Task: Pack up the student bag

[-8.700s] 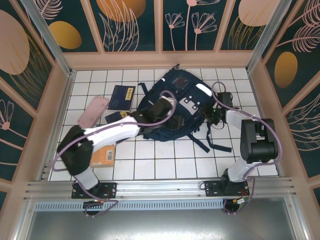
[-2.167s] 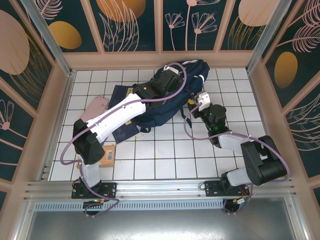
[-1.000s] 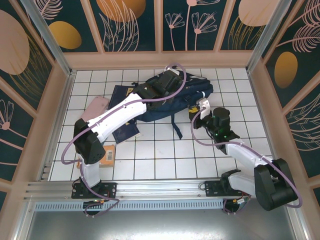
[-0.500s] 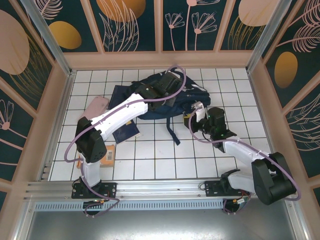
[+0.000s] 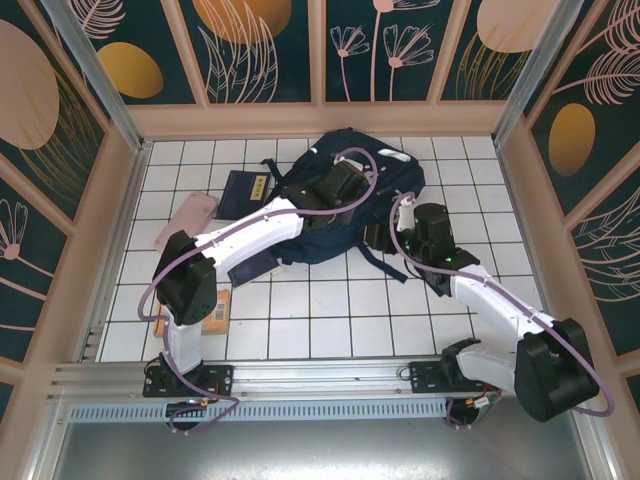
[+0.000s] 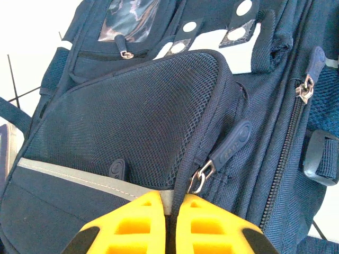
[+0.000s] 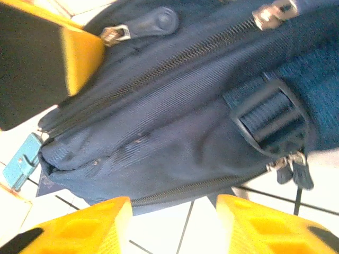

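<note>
Left fingers (image 6: 132,225) pinch the student bag (image 5: 318,232) by its mesh pocket edge, far-middle on the tiled surface (image 5: 300,320); right fingers (image 7: 79,227) gape apart beside its zipped side. Opening seems in hand; next likely calls for catching a zip pull (image 6: 228,148)

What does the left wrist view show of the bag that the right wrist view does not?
Left wrist view: the mesh pocket, the grey stripe, and the left gripper shut on the pocket's edge. Right wrist view: a pale blue tag at the bag's edge, and the open right gripper. Both: navy fabric, zippers and white tiles.
</note>
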Controlling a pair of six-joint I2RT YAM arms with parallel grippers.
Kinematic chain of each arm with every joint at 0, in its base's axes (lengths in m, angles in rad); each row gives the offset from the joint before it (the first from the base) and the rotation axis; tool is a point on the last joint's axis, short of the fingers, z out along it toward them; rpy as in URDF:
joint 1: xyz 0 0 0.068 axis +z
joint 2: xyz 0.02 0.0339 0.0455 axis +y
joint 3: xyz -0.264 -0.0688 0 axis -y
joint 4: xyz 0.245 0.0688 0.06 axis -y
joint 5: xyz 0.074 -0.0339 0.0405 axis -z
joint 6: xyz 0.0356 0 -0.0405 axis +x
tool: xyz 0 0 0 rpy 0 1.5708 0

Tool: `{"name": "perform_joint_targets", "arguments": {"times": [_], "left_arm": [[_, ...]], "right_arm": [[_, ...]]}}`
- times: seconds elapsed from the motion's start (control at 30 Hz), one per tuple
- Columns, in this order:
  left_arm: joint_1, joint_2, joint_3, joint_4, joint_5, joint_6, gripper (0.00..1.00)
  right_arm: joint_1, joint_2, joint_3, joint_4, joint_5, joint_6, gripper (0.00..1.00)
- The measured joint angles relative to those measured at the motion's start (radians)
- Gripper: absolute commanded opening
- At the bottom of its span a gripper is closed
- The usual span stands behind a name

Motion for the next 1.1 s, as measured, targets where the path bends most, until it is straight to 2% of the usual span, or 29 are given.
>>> {"name": "perform_joint_targets", "arguments": {"times": [0.2,0.37,0.5,0.7,1.1], "left_arm": [[0.0,-0.035,-0.003,0.0,-0.023,0.001,0.0],[0.003,-0.08,-0.003,0.0,-0.039,0.01,0.0],[0.005,-0.097,-0.003,-0.001,-0.053,0.011,0.0],[0.005,-0.097,-0.002,-0.005,-0.056,0.02,0.0],[0.005,-0.097,0.014,-0.018,-0.058,0.023,0.0]], "right_arm": [[-0.105,0.047,0.028,-0.035,-0.065,0.018,0.37],[-0.138,0.088,0.029,-0.011,-0.152,0.043,0.47],[-0.185,0.101,0.014,0.089,-0.217,0.107,0.54],[-0.261,0.163,0.006,0.239,-0.356,0.177,0.58],[-0.281,0.221,-0.002,0.306,-0.476,0.205,0.61]]}}
